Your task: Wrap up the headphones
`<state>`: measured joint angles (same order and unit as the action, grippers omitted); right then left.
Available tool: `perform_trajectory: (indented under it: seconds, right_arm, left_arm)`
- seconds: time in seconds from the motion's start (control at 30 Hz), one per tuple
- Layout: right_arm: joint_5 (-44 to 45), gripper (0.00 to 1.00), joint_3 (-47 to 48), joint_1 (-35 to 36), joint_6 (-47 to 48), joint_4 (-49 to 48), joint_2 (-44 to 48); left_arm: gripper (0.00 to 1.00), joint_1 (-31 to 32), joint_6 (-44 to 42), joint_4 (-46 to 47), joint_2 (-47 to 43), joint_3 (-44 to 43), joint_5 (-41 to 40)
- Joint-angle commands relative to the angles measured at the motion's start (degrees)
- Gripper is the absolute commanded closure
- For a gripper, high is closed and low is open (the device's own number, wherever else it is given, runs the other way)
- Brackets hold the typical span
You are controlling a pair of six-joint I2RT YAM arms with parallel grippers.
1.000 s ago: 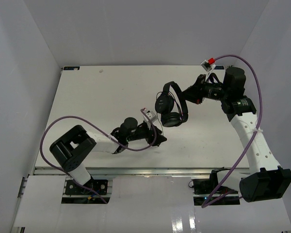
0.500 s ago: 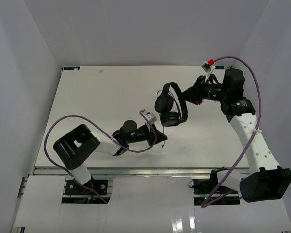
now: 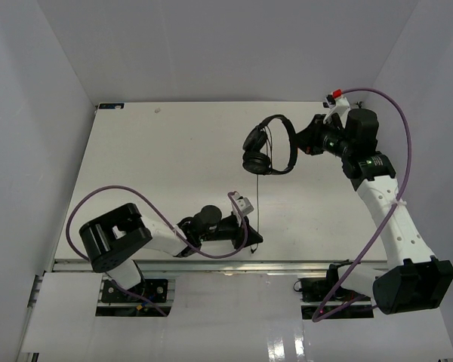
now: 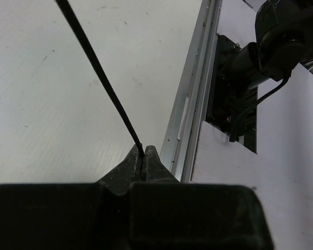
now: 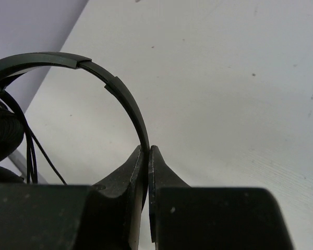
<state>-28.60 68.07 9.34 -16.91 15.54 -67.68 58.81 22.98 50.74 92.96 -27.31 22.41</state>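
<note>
The headphones [image 3: 268, 145] are held up over the far right part of the desk [image 3: 151, 166]. Their headband is pinched in the right tool [image 5: 147, 151], whose jaws are closed tight on the thin band. The 2 earcups [image 3: 254, 142] sit just left of that tool. The thin black cord [image 3: 257, 197] runs straight from them toward the near edge, where the left tool [image 4: 144, 153] is clamped fully closed on it, low over the desk.
</note>
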Motion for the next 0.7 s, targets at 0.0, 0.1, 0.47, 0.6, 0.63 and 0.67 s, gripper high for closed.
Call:
perform_trajectory:
  seconds: [0.0,0.1,0.47,0.6,0.63,0.67]
  right_arm:
    - [15.5,0.92,-2.9,-0.3,-1.7,-4.5,1.3]
    - [22.2,0.92,-5.4,-0.2,-0.3,-5.8,2.6]
    - [36.4,0.92,-13.8,2.2,9.5,-13.2,3.1]
    - [40.7,0.92,-19.3,4.7,16.9,-18.4,3.9]
    - [41.5,0.92,-20.1,5.2,19.8,-19.8,4.3]
    - [42.1,0.92,-21.5,5.6,22.0,-20.9,4.7]
  left_arm:
    - [1.00,4.6,-1.0,-6.9,-4.9,-0.2,-3.4]
    - [1.00,7.0,-2.4,-12.6,-7.7,-1.2,-5.5]
    - [1.00,13.1,-8.1,-33.4,-11.8,-9.9,-8.2]
    - [1.00,13.2,-13.4,-44.7,-12.8,-16.0,-9.6]
    - [1.00,13.2,-15.2,-47.5,-13.3,-18.1,-10.5]
    - [1.00,13.1,-16.7,-50.2,-13.6,-20.6,-11.5]
